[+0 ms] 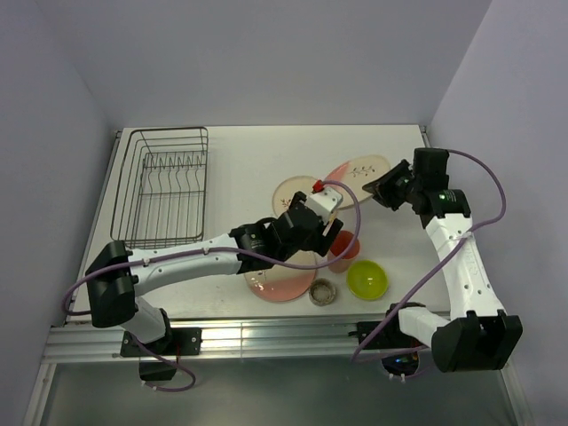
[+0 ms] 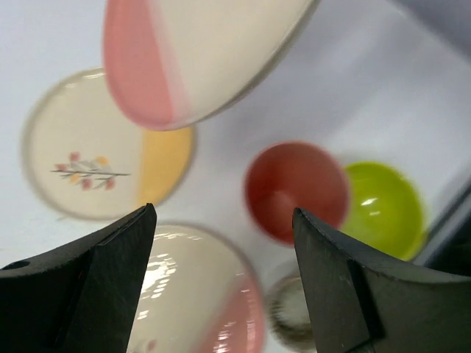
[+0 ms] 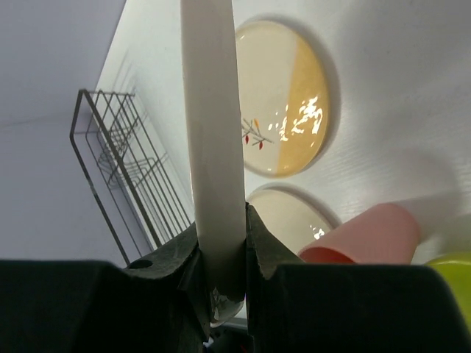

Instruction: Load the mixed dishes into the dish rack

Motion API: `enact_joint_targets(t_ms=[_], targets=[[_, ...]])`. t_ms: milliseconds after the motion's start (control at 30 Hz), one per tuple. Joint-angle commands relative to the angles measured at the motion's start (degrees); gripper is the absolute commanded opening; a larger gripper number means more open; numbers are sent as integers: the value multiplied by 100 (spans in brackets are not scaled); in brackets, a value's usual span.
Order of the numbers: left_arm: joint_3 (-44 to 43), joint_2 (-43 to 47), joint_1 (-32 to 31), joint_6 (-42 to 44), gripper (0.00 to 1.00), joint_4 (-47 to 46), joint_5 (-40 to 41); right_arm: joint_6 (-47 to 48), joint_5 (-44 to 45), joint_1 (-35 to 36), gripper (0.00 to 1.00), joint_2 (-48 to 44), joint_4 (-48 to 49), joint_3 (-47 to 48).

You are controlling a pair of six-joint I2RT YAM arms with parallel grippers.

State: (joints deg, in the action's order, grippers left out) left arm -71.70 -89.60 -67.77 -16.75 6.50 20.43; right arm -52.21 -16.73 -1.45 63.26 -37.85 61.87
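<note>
The right claw is clamped on the rim of a cream-and-pink plate, holding it edge-up above the counter, and that narrow pinch is the worry: if the plate pivots or slips between the pads, it drops onto the crockery below. Right under that zone sit the yellow-sided sprig plate, the salmon-pink cup and the lime-green bowl, crowded close together, with the tiny grey speckled dish just beside them near the front edge. The left claw hangs with its jaws spread wide and nothing between them, above another pink-edged plate and right next to the cup; a careless descent could knock the cup over or shove the bowl toward the counter's edge. The dish rack stands far off at the back left, apparently holding nothing yet, so the lifted plate faces a long carry past the left arm, and the two arms could clash on the way.
</note>
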Motion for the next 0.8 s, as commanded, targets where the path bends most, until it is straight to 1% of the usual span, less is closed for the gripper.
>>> enact_joint_targets(t_ms=[0, 67, 133, 333, 467, 667, 767], targets=[[77, 136, -131, 1357, 80, 211, 1357, 61, -85, 398, 0, -16, -91, 695], [165, 180, -228, 1884, 80, 27, 1595, 35, 3, 540, 0, -33, -214, 809], [236, 197, -298, 2140, 80, -122, 1928, 44, 117, 760, 0, -34, -345, 897], [201, 215, -518, 2677, 81, -483, 1965, -9, 381, 1278, 0, -69, -417, 932], [69, 154, -623, 2765, 81, -562, 1668, -132, 364, 1463, 0, -130, -355, 871], [-37, 4, -720, 2590, 80, -413, 1377, -211, 302, 1534, 0, -218, -329, 871], [-37, -39, -738, 2537, 80, -501, 1420, -255, 179, 1569, 0, -235, -320, 906]])
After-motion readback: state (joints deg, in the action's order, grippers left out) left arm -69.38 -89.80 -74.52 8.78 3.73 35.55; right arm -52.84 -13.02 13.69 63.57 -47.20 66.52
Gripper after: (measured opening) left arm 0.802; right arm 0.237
